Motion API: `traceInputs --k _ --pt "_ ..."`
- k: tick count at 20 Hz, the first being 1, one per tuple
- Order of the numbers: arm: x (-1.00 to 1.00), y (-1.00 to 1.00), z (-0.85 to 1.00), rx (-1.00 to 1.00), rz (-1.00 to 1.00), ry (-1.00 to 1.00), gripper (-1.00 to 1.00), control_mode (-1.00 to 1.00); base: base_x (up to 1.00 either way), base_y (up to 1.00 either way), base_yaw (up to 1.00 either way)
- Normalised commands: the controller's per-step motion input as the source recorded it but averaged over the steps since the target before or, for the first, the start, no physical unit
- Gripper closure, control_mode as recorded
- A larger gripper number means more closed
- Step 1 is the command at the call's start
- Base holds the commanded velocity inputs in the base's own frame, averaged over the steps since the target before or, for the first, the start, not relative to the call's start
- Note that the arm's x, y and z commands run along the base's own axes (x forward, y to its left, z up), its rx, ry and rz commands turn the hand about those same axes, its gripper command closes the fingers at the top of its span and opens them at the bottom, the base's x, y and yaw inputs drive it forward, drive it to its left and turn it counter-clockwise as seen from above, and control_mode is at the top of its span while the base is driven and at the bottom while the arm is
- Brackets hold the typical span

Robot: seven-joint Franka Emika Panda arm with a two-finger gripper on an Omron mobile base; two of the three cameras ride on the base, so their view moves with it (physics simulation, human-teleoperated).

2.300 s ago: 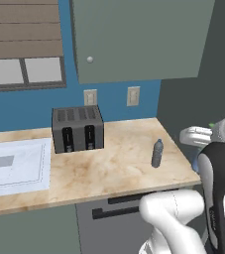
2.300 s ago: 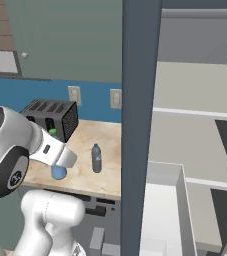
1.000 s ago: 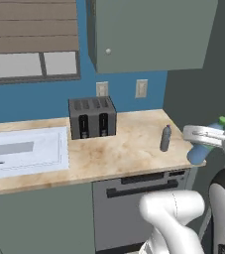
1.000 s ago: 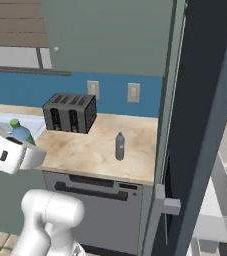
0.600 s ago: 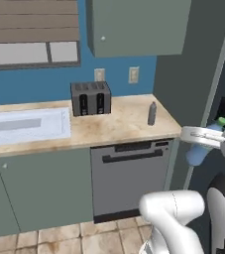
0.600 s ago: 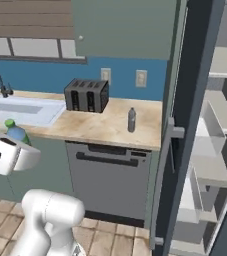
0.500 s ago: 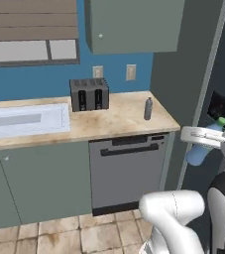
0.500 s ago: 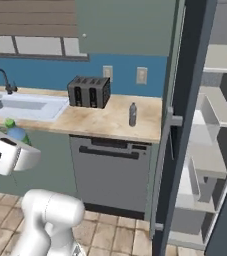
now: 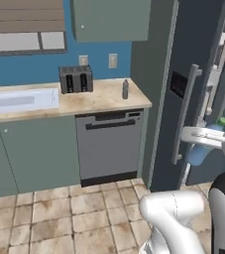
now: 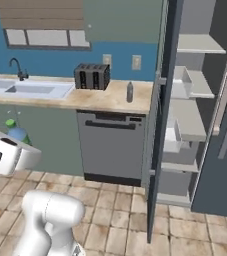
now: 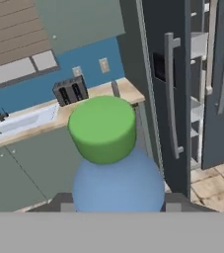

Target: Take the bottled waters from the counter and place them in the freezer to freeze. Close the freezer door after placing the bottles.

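Observation:
My gripper (image 9: 201, 145) is shut on the clear blue bottled water (image 9: 203, 149) with the green cap (image 11: 102, 128), held tilted, cap end up, out over the floor, well back from the counter (image 9: 91, 101). In the hand view the blue bottle (image 11: 118, 183) stands between my dark fingertips (image 11: 64, 200). The smoky grey bottle (image 9: 125, 89) stands upright near the counter's right end, also seen as the grey bottle (image 10: 130, 92). The freezer door (image 9: 183, 114), with long handle and black dispenser panel (image 9: 178, 84), stands open. Behind it are the freezer's pale shelves (image 10: 190, 120).
A black toaster (image 9: 76, 79) sits at the back of the counter and a white sink (image 10: 25, 89) lies to the left. A dishwasher front (image 9: 109, 146) is under the counter. A second dark door (image 10: 225, 125) stands right of the shelves. Tiled floor (image 9: 59, 213) lies in front.
The whole picture has shifted: the base has backed off from the counter and turned right, bringing the freezer door and shelves into view. The blue bottle stays in my gripper.

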Motion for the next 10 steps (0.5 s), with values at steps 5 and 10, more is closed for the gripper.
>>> traceInputs --k 5,10 --pt "0.00 0.00 0.00 0.00 0.00 0.00 1.00 1.00 -0.32 -0.74 -0.26" --pt "0.00 0.00 0.00 0.00 0.00 0.00 1.00 1.00 0.23 -1.00 -0.18"
